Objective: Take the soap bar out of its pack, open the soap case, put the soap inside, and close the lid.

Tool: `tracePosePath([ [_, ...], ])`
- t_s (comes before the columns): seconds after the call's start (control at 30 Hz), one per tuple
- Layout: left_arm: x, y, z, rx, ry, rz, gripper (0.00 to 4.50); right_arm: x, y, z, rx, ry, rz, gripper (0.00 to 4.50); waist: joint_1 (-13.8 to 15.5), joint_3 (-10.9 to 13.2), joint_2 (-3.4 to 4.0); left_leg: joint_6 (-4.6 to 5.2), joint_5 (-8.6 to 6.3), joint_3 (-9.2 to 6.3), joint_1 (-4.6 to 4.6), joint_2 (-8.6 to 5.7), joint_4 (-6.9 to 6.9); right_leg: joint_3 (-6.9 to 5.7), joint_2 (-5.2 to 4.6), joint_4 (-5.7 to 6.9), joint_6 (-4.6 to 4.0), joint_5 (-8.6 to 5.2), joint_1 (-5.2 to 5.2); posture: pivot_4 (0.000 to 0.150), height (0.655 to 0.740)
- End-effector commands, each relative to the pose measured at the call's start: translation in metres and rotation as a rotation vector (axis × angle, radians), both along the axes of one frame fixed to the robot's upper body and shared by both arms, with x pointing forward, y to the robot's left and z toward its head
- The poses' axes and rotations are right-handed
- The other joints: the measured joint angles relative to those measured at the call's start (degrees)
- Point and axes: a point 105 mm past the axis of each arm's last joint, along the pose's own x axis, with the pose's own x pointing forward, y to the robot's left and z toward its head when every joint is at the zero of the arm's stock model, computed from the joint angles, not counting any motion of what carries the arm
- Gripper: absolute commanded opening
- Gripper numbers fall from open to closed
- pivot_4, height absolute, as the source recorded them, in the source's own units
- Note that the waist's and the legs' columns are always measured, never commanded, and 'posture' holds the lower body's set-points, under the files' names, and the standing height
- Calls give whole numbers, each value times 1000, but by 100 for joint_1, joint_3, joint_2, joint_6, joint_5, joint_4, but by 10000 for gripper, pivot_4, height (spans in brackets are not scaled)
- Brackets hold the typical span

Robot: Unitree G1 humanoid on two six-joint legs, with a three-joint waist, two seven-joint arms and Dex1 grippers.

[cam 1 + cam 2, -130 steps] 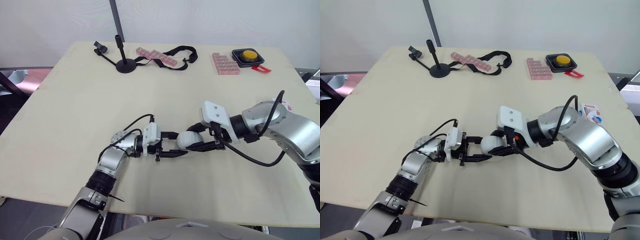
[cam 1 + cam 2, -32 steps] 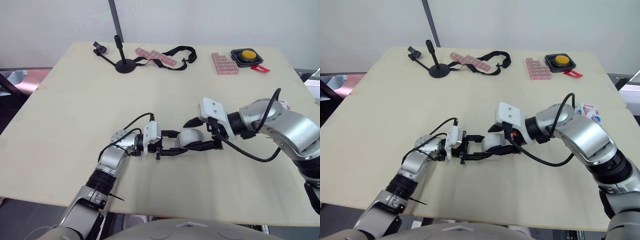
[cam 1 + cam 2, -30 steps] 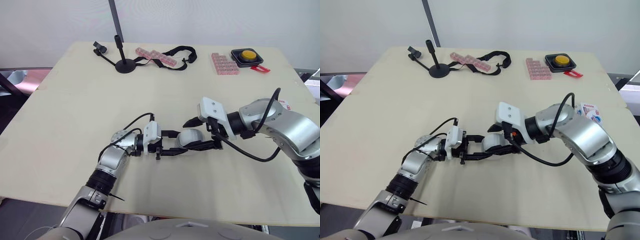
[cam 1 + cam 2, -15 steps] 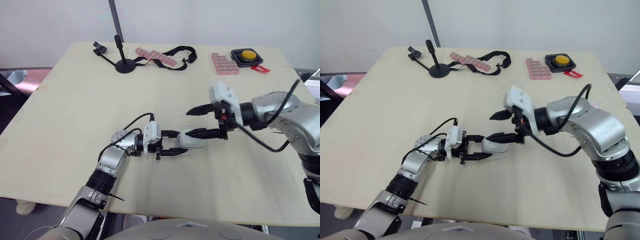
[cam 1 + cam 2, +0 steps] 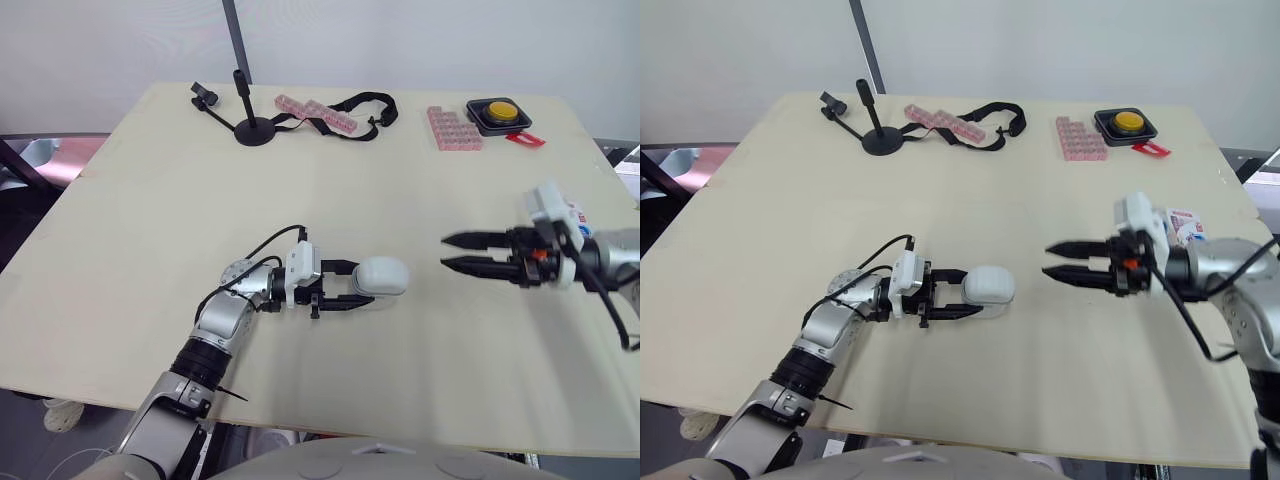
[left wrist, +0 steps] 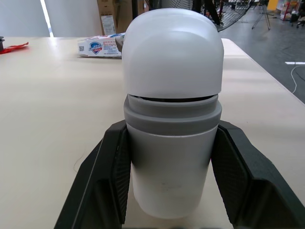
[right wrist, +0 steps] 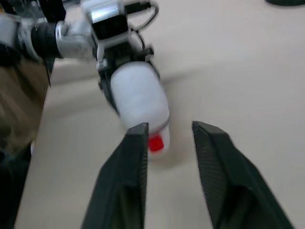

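The soap case (image 5: 380,276), a white rounded lid over a grey base, is held upright over the table with my left gripper (image 5: 358,286) shut on its base end. In the left wrist view the lid (image 6: 172,52) sits on the grey base (image 6: 171,119) with a thin dark gap between them. My right gripper (image 5: 445,250) hovers open and empty a short way right of the case, pointing at it. The soap pack (image 5: 1183,225), a white box with red and blue print, lies near the table's right edge behind my right wrist.
At the back stand a black stand (image 5: 250,128), pink block strips (image 5: 315,112) with a black strap (image 5: 362,105), a pink block tray (image 5: 453,128), a yellow button box (image 5: 499,112) and a red tag (image 5: 525,139).
My right gripper, which was shut on the case's lid end, opened and drew away to the right. The case stayed in my left gripper.
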Motion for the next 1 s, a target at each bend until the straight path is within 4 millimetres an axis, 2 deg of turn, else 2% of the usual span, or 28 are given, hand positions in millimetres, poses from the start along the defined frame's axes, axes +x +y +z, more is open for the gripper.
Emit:
tracePosePath([
  [0.03, 1, 4, -1, 8, 5, 13, 19143, -5, 3, -3, -39, -74, 36, 1608, -27, 0, 0, 0, 0, 0, 1, 0, 0, 1, 0, 1, 0, 0, 0, 1500, 7395],
  [0.07, 1, 4, -1, 10, 5, 14, 19143, -5, 7, -7, -38, -78, 37, 95, -40, 0, 0, 1, 1, 0, 2, 0, 0, 1, 0, 1, 0, 0, 0, 1500, 7395],
  [0.4, -1, 5, -1, 17, 7, 14, 19143, -8, 28, -9, -4, -125, 74, 95, -81, 0, 0, 3, 2, -1, 11, -2, 0, -2, -3, 0, 0, 0, 1, 1500, 7395],
  [1.0, -1, 4, 0, 14, 5, 17, 19143, 2, 41, -9, 7, -169, 93, 95, -100, 0, 0, 3, 2, -2, 12, -2, -1, -4, -3, -2, 0, 0, 1, 1500, 7395],
])
